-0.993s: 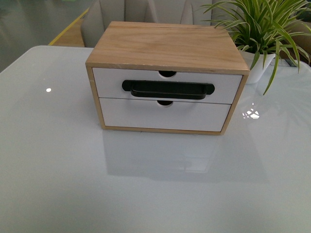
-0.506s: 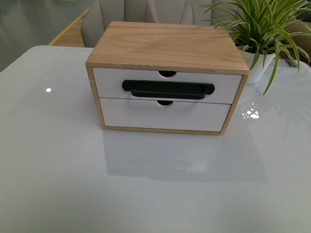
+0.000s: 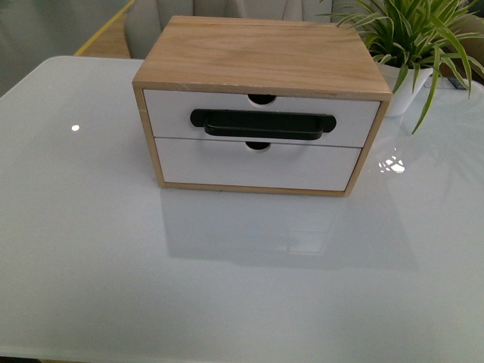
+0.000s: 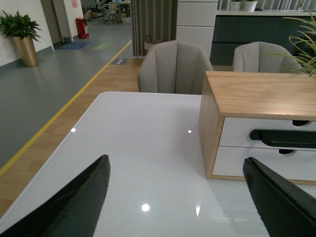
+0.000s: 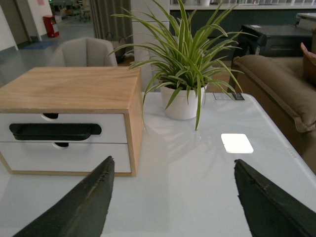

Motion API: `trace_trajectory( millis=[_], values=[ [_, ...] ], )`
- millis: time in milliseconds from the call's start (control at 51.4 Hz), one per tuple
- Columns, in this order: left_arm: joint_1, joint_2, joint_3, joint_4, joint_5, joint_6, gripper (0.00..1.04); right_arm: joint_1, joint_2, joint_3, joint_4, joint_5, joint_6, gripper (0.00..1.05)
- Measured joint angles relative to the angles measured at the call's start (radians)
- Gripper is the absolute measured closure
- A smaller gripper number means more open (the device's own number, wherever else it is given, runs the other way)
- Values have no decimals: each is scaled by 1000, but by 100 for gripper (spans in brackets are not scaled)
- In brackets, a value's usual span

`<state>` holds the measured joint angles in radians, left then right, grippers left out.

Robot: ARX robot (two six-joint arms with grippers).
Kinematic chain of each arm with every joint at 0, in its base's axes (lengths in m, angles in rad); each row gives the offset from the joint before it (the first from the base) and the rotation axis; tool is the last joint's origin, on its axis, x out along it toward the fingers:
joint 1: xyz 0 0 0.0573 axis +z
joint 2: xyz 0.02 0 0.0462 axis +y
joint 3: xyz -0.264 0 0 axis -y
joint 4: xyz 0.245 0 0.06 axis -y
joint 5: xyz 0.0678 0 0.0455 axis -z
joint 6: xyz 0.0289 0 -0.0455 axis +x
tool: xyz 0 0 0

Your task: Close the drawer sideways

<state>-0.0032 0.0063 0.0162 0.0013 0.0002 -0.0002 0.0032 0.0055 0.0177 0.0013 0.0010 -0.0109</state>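
1. Drawer (image 3: 261,119) — the upper of two white fronts in a wooden cabinet (image 3: 261,57) — is seen mid-table in the front view, its long black bar handle (image 3: 262,124) running left to right across the panel, with a half-round notch above it. The front looks flush with the frame, so the drawer is judged shut or very nearly so.

2. Left gripper (image 4: 177,197) is shown by its wrist view with fingers (image 4: 74,202) spread wide and nothing held. The cabinet's left side wall and the drawer (image 4: 269,133) lie ahead and toward the robot's right of it, well apart.

3. Lower drawer (image 3: 257,165), without a handle, sits just beneath and is also flush.

4. Right gripper (image 5: 173,197) is likewise seen with fingers (image 5: 269,202) spread and empty; the drawer (image 5: 64,128) lies ahead and to its left, well apart. A potted plant (image 5: 185,74) stands just beside the cabinet's right wall.

5. Neither arm appears in the front view — both are judged about equally far away. Any remaining push would be made along the drawer's depth, square to the handle's long axis.
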Motion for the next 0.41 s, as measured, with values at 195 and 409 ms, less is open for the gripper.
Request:
trace_trajectory(
  millis=[195,409],
  values=[
    [0,0,0,0,0,2,9,0,0,0,0,0,1,8],
    [0,0,0,0,0,2,9,0,0,0,0,0,1,9]
  ],
)
